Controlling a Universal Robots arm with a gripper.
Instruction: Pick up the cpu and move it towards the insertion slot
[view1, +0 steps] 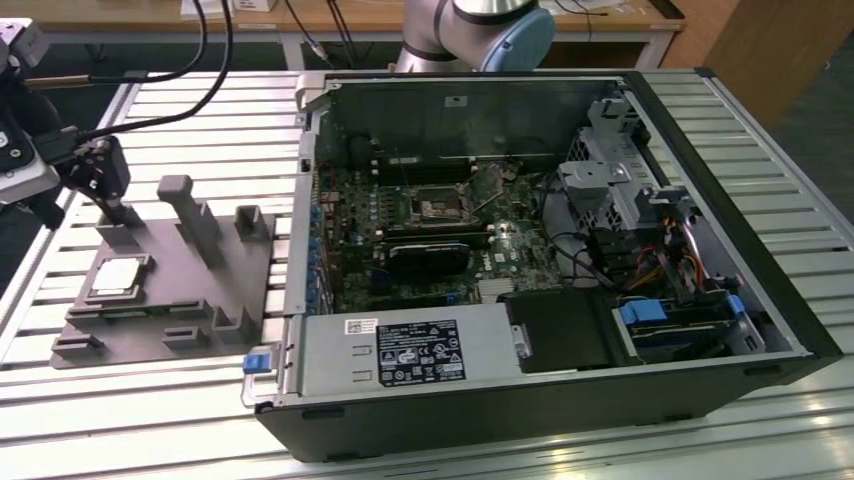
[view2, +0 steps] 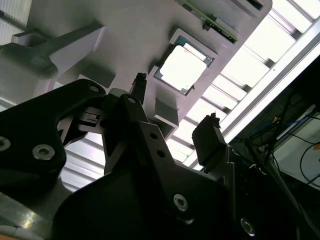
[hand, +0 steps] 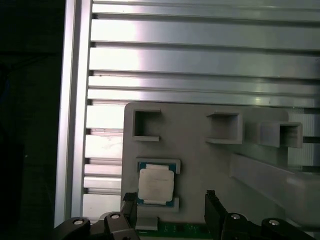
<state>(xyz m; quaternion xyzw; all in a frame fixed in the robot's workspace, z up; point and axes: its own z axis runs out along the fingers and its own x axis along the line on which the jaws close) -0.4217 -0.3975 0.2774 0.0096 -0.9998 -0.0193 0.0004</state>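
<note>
Pincer (hand: 170, 200) is open, its two dark fingers (hand: 212, 200) spread with nothing between them. Under it and slightly ahead lies the cpu (hand: 156, 184), flat in its shallow seat on the grey plate (hand: 200, 160), silvery top up. In the first wrist view the chip sits nearer one finger than the other, not centred in the gap. It is square, with no long axis, and its edges run about square to the line between the fingers.

In the exterior view the pincer (view1: 114, 205) hangs point-down close over the plate's (view1: 174, 310) far end, with the cpu (view1: 118, 275) just nearside of it. The slot (view1: 438, 208) lies well apart, toward the exterior view's right, inside the open case (view1: 787, 330) on the slatted surface (view1: 160, 400).
</note>
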